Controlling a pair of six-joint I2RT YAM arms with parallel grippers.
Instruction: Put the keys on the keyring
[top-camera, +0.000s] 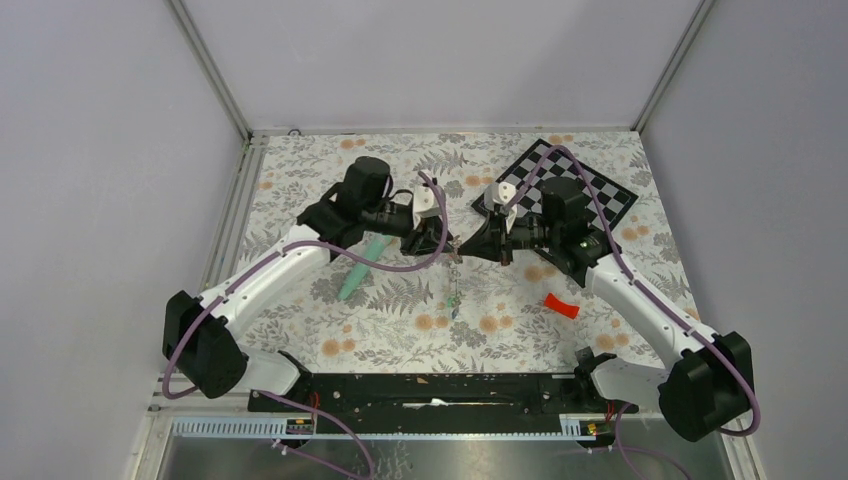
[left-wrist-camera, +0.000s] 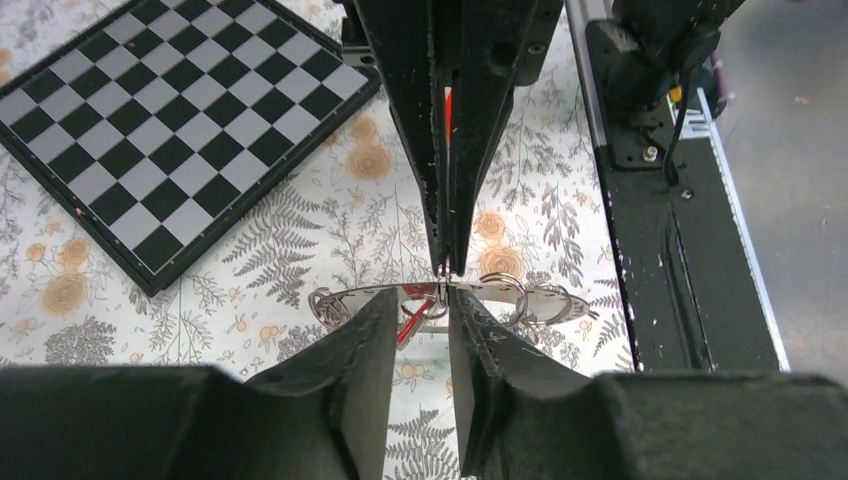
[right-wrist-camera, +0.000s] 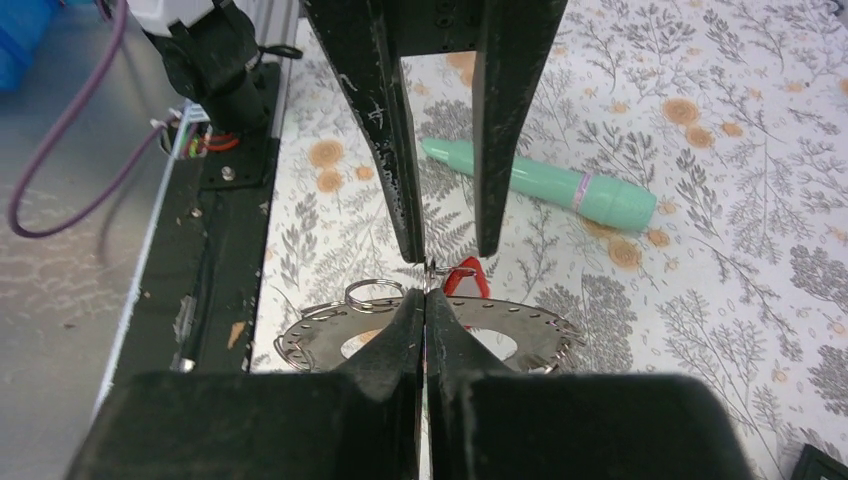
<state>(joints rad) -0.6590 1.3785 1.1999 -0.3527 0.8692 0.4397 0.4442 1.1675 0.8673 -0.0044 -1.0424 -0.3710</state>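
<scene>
so I'm pinching the keyring (right-wrist-camera: 540, 330) by its rim in my tightly closed right pincer (right-wrist-camera: 425, 300), up above the table (top-camera: 400, 325), my left pincer (left-wrist-camera: 422, 305) hanging open astride it, and several things are already dangling there, so I'm guessing some threading's done

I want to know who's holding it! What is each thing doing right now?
Right hand, shut on the keyring.
Left hand, open, fingers apart beside the ring.
Keyring, hanging from the right hand.
Red key, at the ring; threaded or not, unclear.
Green tube, lying flat.
Red piece, lying flat.
</scene>
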